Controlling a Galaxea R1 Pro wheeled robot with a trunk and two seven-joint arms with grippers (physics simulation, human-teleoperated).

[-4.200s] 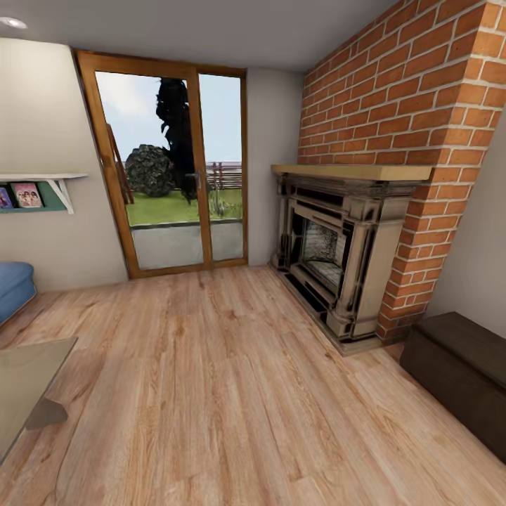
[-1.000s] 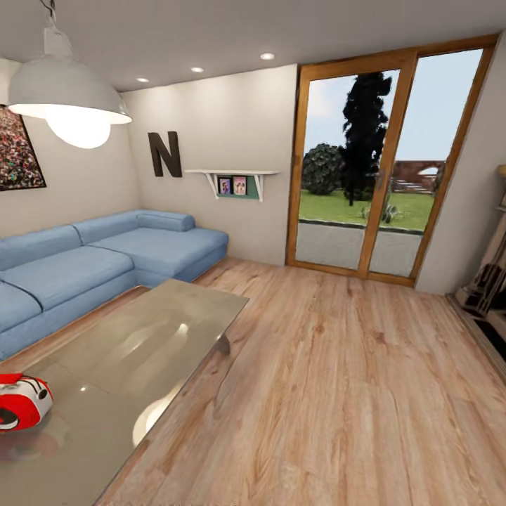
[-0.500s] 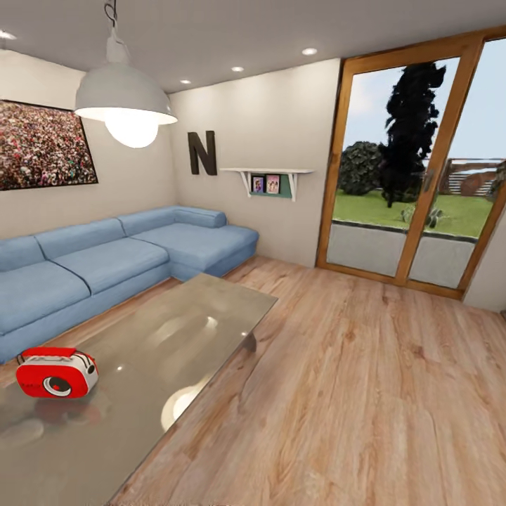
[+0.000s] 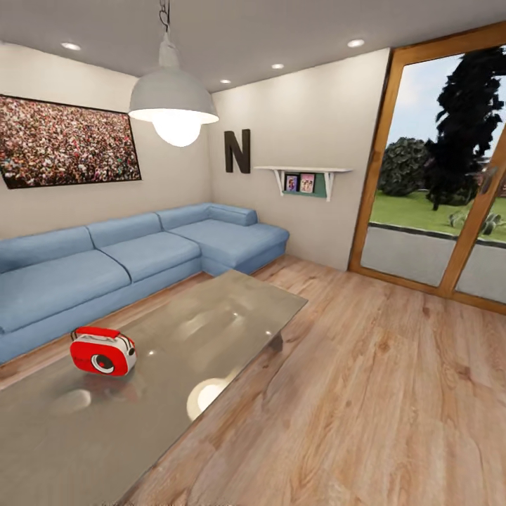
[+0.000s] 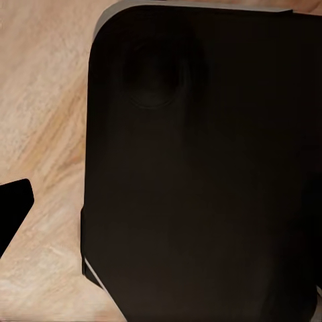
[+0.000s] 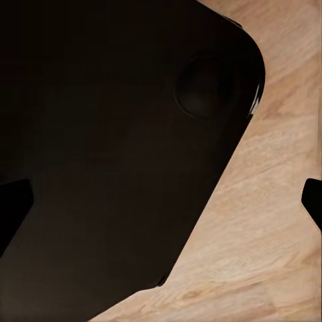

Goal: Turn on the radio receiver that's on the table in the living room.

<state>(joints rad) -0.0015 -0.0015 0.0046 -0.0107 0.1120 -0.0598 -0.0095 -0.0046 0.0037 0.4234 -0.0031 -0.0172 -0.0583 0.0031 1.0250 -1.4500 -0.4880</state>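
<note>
Head view:
- Radio [image 4: 102, 351]: red w/ white edge band, round dial facing camera. Upright on table [image 4: 232, 309], toward the sofa-side edge, at the view's lower left.
- Table: glossy grey-brown top, lamp glare on it. Nothing else on it.
- Sofa [image 4: 126, 260]: blue sectional behind table, along wall.
- Lamp [image 4: 173, 102]: white pendant, lit, over table.
- Crowd picture [image 4: 67, 142] on left wall; letter N [image 4: 237, 151]; shelf [image 4: 302, 172] w/ 2 small photos; glass door [image 4: 450, 183] to garden.
- Floor [image 4: 365, 393]: light wood planks.

Left wrist view:
- Dark rounded robot body panel across most of pic; plank floor beside it. Dark fingertip [image 5: 13, 208] at edge. Left gripper state: cannot tell.

Right wrist view:
- Same kind of dark panel over floor; dark tips at both edges, e.g. [image 6: 312, 198]. Right gripper state: cannot tell.

Step (est.): approach phase; radio sighted, arms apparently tucked low, no reach begun.
Next (est.): close in on table edge nearest radio, face it, raise 1 arm, then press the switch.
</note>
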